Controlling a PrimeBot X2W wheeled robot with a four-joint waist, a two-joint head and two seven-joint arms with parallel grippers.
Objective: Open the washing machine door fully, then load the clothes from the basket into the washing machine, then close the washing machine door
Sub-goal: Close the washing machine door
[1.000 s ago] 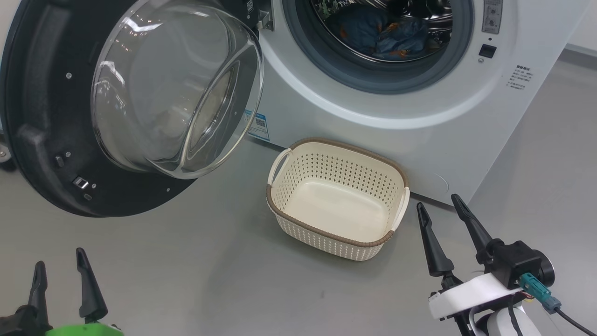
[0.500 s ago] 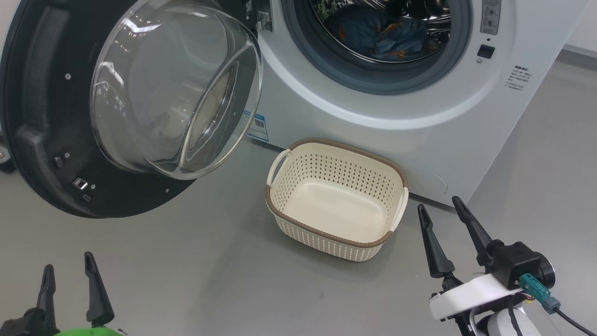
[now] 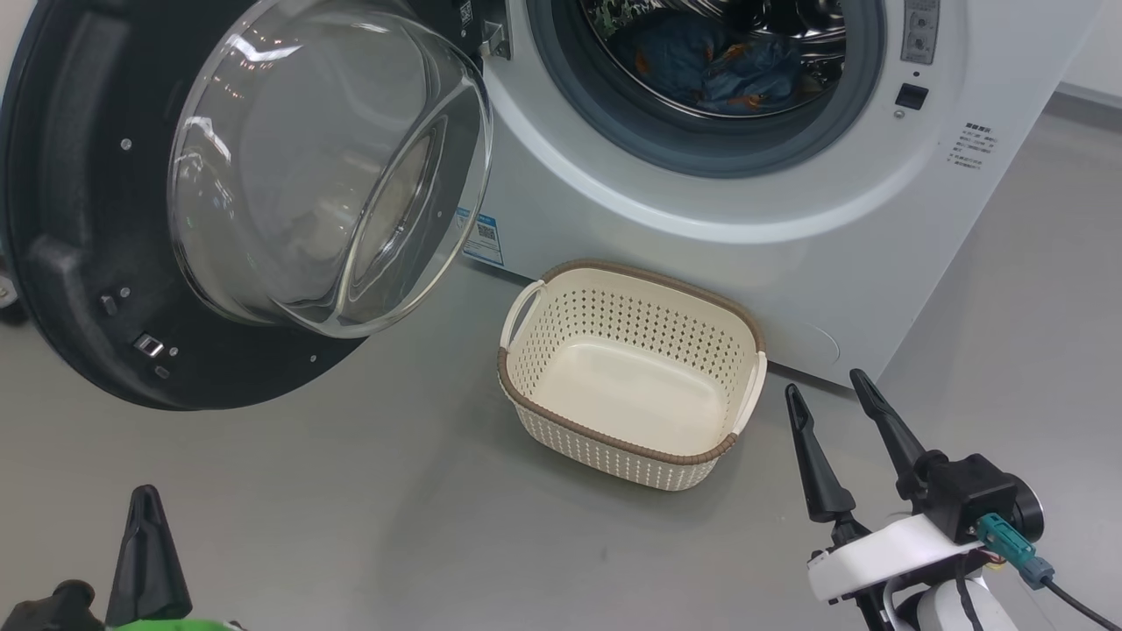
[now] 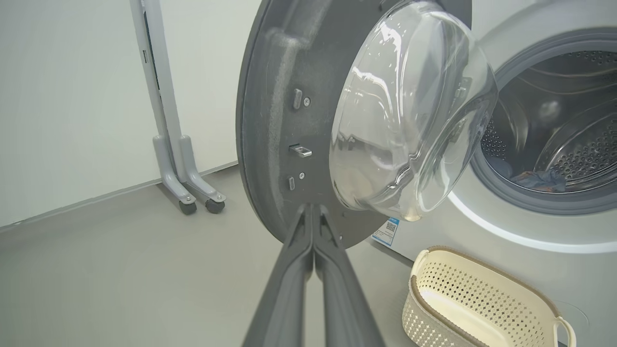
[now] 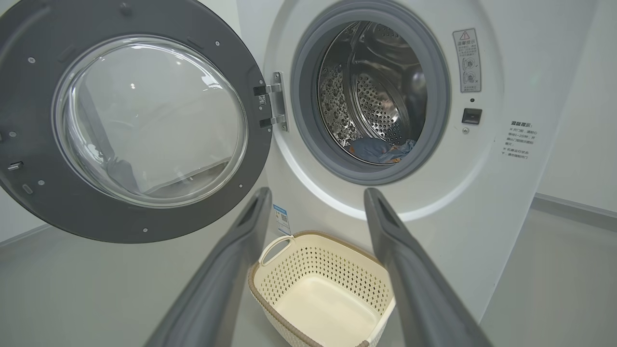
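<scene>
While the clothes [image 3: 710, 66] lie in the washing machine [image 3: 789, 219], door [image 3: 79, 219] wide open, we hold our left pincer [image 3: 145, 496] pressed together, our right pincer [image 3: 824, 383] apart near the basket [image 3: 605, 451]

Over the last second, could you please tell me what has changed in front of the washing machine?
The left claw shut its two fingers together on nothing; a second ago they stood apart. The rest stayed as it was: the right claw open and empty, the basket empty on the floor, the washing machine door swung open, the clothes inside the washing machine.
</scene>
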